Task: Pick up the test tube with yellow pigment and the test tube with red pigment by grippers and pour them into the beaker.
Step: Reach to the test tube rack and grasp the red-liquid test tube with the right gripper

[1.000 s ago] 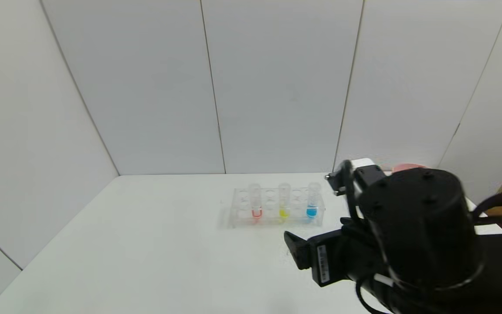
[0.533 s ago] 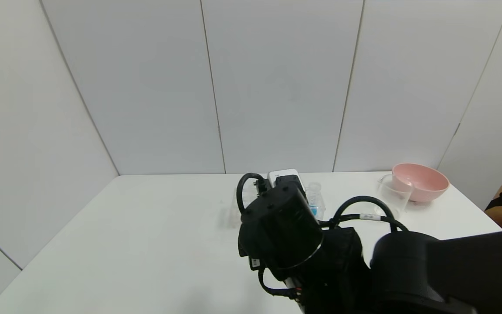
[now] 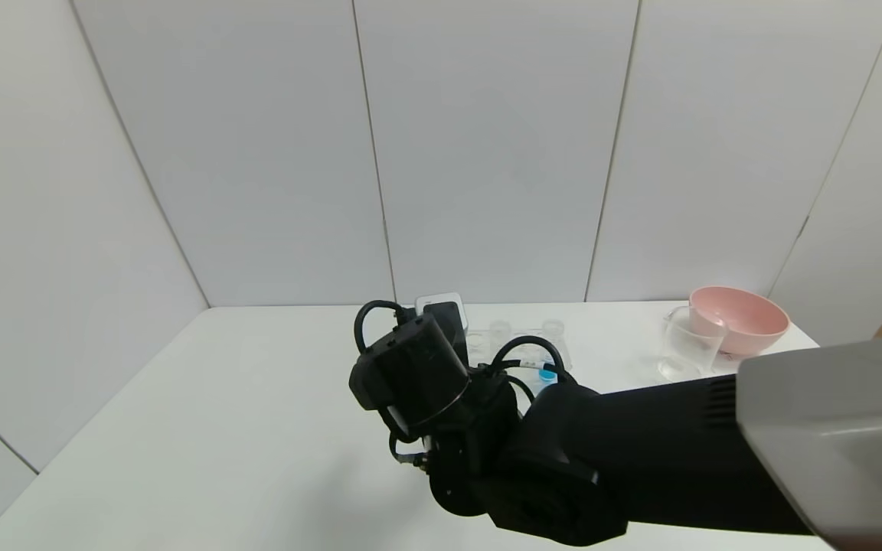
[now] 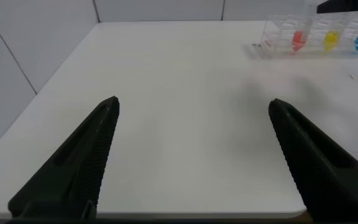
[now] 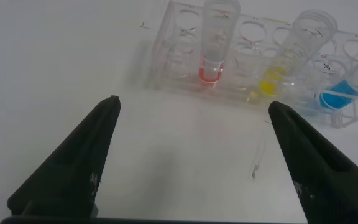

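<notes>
On the white bench (image 3: 257,428), my right hand (image 5: 191,158) hangs spread and empty just before the rack (image 5: 185,59) near the far edge. I should centre on the test tube with red pigment (image 5: 215,43), upright in the rack, and pinch high. My left hand (image 4: 194,158) idles spread near the front edge; the beaker (image 3: 687,346) waits by the far right corner.

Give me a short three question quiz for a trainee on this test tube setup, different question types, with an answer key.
1. True or false: the test tube with red pigment stands in the clear many-holed rack.
2. Which is nearest the clear colourless beaker? A) the pink bowl B) the test tube with yellow pigment C) the tube with blue liquid
3. Fill in: the right gripper faces the rack with its jaws ____, holding nothing.

Key: 1 true. 2 A. 3 open.
</notes>
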